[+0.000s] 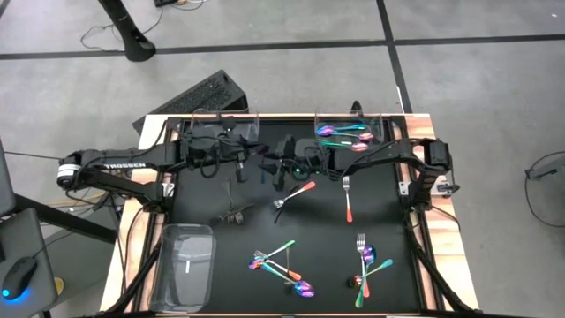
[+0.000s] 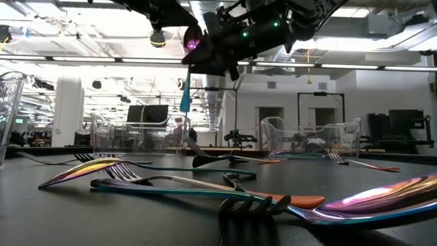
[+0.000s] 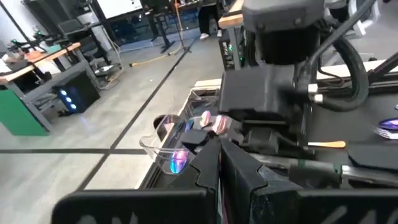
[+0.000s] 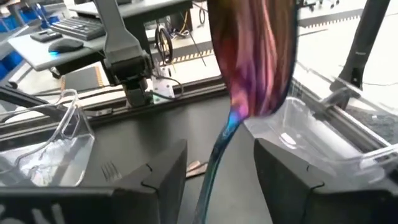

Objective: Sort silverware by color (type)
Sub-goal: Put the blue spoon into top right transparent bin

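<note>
An iridescent spoon (image 2: 186, 89) hangs upright in the air over the table's middle, bowl (image 4: 252, 68) up and teal handle down. My left gripper (image 1: 242, 168) comes in from the table's left and is shut on it. My right gripper (image 4: 219, 146) faces it from the right. It is open, with one finger on either side of the handle (image 4: 214, 165), touching nothing. More silverware lies loose on the black table: coppery forks (image 1: 293, 194) (image 1: 348, 199), a dark fork (image 1: 237, 215) and mixed heaps near the front (image 1: 281, 265) (image 1: 366, 265). My left gripper pinches the spoon between its two shut fingers; a teal sliver of it shows in the slit between them. The fingers come nearly level from the table's left. The bowl (image 3: 211, 122) hangs just below the fingertips. The handle's free end (image 2: 184, 108) hangs clear of the table.
A clear tray (image 1: 381, 124) at the far right holds iridescent pieces. A second clear tray (image 1: 190, 124) at the far left is empty. A third (image 1: 163, 256) stands at the near left. The two grippers stand close, tip to tip.
</note>
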